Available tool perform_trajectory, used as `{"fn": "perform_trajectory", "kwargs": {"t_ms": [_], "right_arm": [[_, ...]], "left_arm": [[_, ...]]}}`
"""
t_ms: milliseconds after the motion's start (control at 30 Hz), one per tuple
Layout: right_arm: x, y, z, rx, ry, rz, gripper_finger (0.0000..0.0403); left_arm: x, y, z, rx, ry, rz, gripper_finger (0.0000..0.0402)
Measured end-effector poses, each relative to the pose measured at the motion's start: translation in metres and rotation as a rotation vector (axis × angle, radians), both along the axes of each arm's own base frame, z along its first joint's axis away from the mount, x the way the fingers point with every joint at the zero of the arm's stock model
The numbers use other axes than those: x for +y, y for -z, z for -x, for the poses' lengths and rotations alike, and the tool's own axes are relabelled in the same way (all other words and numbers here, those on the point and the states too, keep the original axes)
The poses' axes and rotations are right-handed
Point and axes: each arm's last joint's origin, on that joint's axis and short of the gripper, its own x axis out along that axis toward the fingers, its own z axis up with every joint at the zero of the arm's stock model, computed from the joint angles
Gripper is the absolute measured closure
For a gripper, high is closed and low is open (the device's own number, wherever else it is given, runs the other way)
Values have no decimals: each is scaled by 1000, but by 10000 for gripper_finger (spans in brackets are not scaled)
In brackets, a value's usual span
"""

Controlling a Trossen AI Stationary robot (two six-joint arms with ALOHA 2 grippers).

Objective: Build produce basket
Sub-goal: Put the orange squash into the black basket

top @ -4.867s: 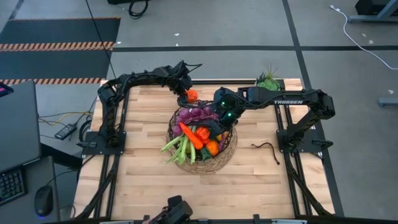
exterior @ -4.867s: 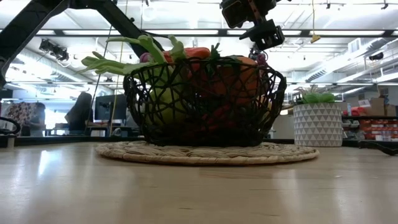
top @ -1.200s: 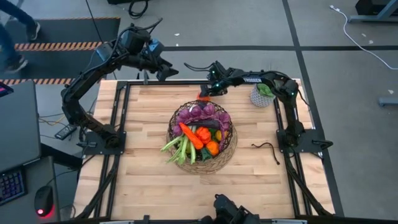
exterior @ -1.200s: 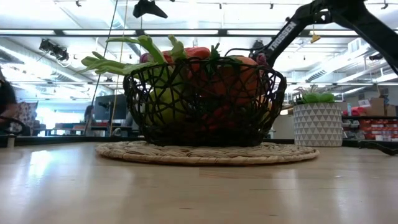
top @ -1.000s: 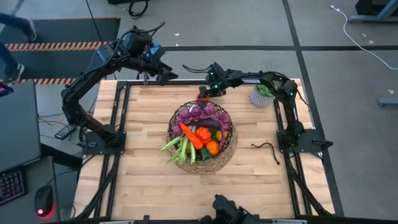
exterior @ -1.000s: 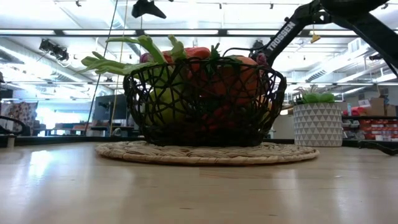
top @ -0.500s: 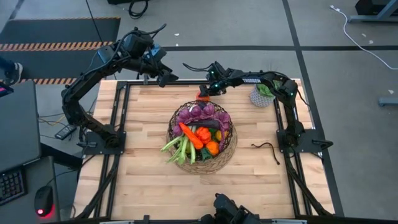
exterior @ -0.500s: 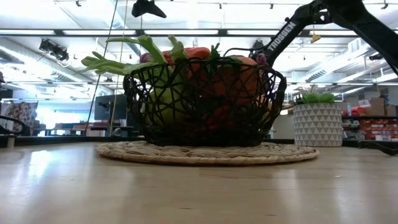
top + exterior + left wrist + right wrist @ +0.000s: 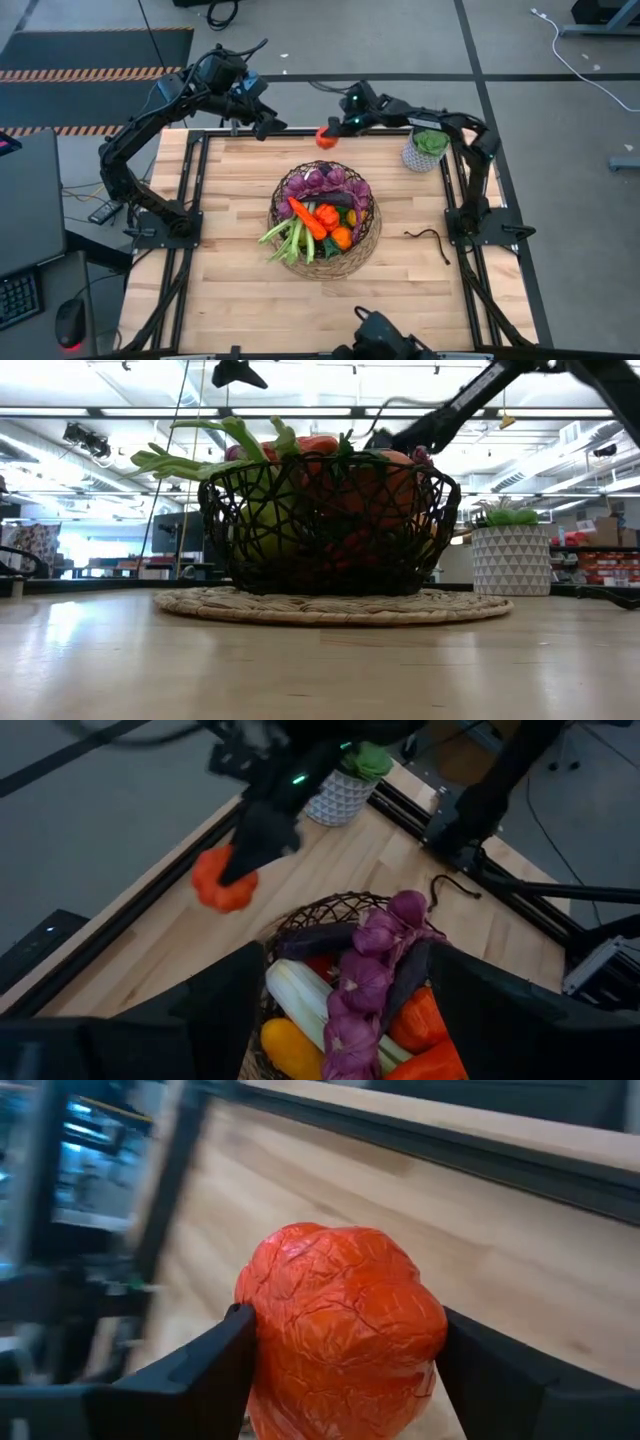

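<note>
The dark wire basket (image 9: 325,215) stands on its tan woven base (image 9: 330,606) at the table's middle. It holds purple onions (image 9: 325,183), a green leek (image 9: 285,238), orange and red peppers and other produce. My right gripper (image 9: 331,130) is shut on a red-orange pepper (image 9: 323,136) over the table's far edge, beyond the basket. My left gripper (image 9: 268,125) hangs open and empty high over the far left, its fingers wide apart in the left wrist view. My right gripper pinches the red-orange pepper by two opposite sides (image 9: 270,1330) between its two fingers (image 9: 205,1375). It comes from the table's right side, slanting down. The pepper (image 9: 222,882) is lifted clear of the table, out beyond the fingertips.
A green plant in a white patterned pot (image 9: 424,150) stands at the far right corner; it also shows in the low view (image 9: 510,560). A dark cord (image 9: 428,240) lies on the table right of the basket. Bare wood lies along the near side.
My right gripper has gone down and toward the table's far edge and holds the red-orange pepper, which is now lifted clear. My left gripper has risen high toward the far left and stays open.
</note>
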Motion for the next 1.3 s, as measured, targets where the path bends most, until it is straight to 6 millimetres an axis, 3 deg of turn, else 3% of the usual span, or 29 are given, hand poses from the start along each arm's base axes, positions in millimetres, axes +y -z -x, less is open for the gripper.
{"fn": "perform_trajectory", "kwargs": {"t_ms": [133, 333, 500, 667, 800, 967, 1300], "right_arm": [[14, -37, 6, -94, -26, 7, 122], [54, -95, 14, -230, -94, 50, 122], [98, -134, 20, -320, -175, 77, 121], [146, -156, 24, -357, -300, 96, 121], [179, -159, 24, -301, -350, 136, 121], [207, -146, 15, -174, -347, 179, 121], [222, -97, -26, -15, -357, 163, 120]], "left_arm": [[1, 0, 0, 7, -16, -11, 116], [1, 0, 0, 4, -21, -5, 116], [1, 0, 0, 1, -25, -2, 116], [1, -1, -1, -12, -37, 9, 116], [1, -1, -1, -12, -38, 9, 116], [2, -2, -2, -30, -37, -2, 116], [-9, -5, -10, -63, -3, 3, 116]]}}
